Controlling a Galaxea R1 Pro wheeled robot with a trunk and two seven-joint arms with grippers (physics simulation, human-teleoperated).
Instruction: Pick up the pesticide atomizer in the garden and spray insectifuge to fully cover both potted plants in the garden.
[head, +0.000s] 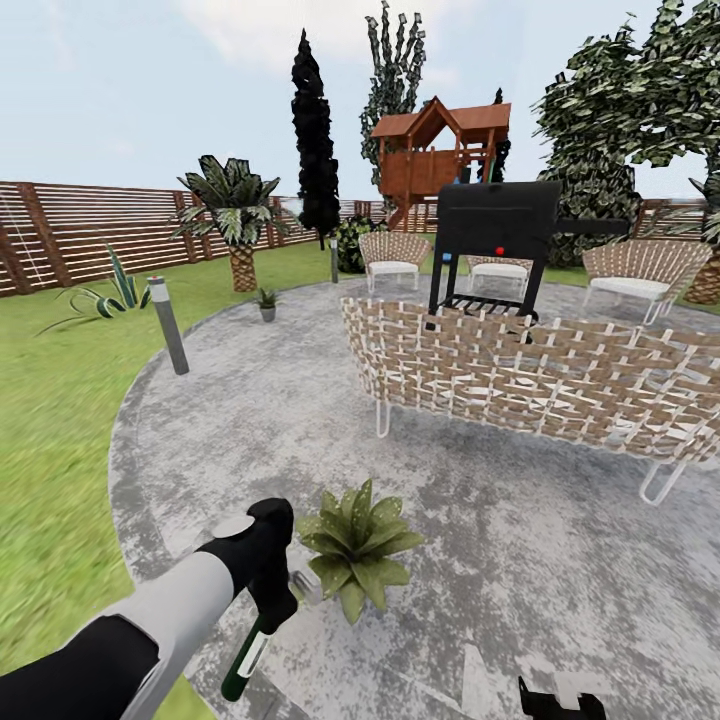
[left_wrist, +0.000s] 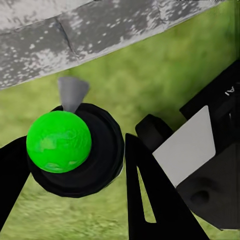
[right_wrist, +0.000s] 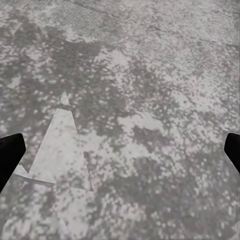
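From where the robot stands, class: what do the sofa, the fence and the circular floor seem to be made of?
Sofa: looks like woven wicker, tan and white strips interlaced, on thin white wire legs.
Fence: seems wooden, brown horizontal slats with matte finish.
Floor: probably stone or concrete, mottled grey and rough-looking.

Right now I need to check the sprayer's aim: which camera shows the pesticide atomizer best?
The head view: the pesticide atomizer hangs from the left hand, its pale trigger head beside the near potted plant. The left wrist view shows just its round top end-on. The right wrist view looks at grey paving.
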